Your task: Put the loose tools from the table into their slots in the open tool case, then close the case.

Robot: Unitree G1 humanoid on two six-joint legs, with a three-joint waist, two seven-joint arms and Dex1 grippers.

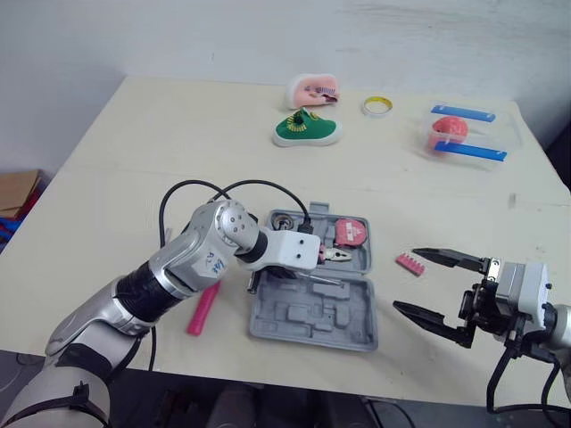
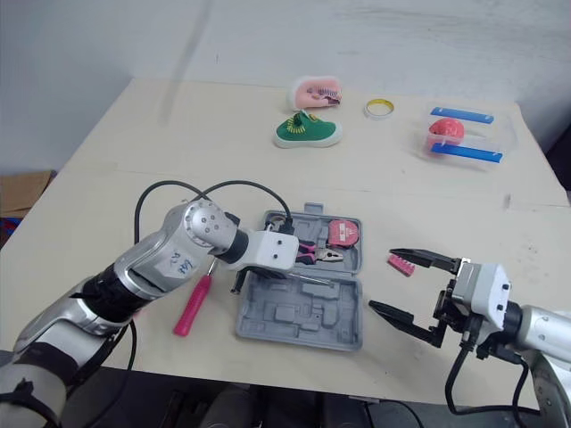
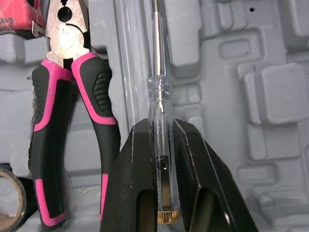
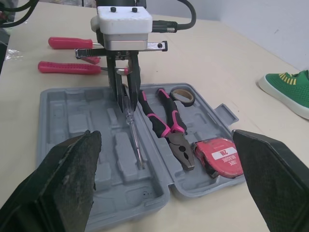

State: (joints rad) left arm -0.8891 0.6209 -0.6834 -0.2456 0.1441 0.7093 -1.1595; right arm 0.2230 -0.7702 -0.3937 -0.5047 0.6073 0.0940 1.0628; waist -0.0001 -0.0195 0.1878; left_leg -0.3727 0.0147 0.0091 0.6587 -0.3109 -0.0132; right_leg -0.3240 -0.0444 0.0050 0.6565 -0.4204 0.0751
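Two pink screwdrivers (image 4: pixel 67 67) lie left of the case (image 1: pixel 294 316) in your right wrist view, your head views catch one | left claw (image 3: pixel 163 128) pinches a clear screwdriver (image 3: pixel 158 92) over the open case, beside the pliers (image 3: pixel 91 92) | right claw (image 1: pixel 408 279) spread wide, right of the case

Left hand (image 3: pixel 161 128) clamped, right hand (image 1: pixel 408 279) spread wide.

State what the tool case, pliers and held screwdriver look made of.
The tool case looks like matt grey plastic with moulded slots. The pliers: dull bare metal head, seemingly rubbery black and pink grips. The screwdriver: transparent plastic handle, bright metal shaft, brassy end cap.
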